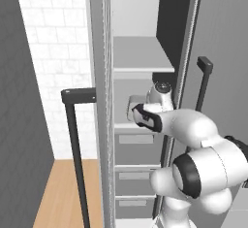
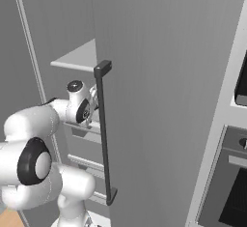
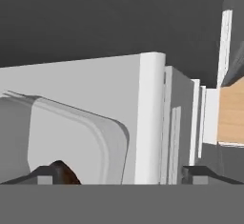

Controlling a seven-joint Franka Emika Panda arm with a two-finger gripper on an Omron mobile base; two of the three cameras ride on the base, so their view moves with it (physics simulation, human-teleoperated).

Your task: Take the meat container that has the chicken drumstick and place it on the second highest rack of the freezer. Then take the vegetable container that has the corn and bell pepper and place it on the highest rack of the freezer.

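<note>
The gripper [image 3: 119,179] is standing spread wide inside the freezer [image 1: 145,52], grasping nothing; the meat container [image 3: 71,137] with the chicken drumstick [image 3: 64,173] is lying on the second highest rack [image 3: 86,80], just before the fingertips. Risk: in any withdrawal, the left fingertip [image 3: 40,176] is likely catching the container's rim and dragging it toward the shelf edge.

You're looking along the gripper [image 3: 119,176], its two dark tips spread wide apart. Just beyond the left tip sits a pale tray [image 3: 71,137] with a reddish-brown drumstick [image 3: 64,173] peeking out, resting on the light-grey shelf [image 3: 95,82].
</note>
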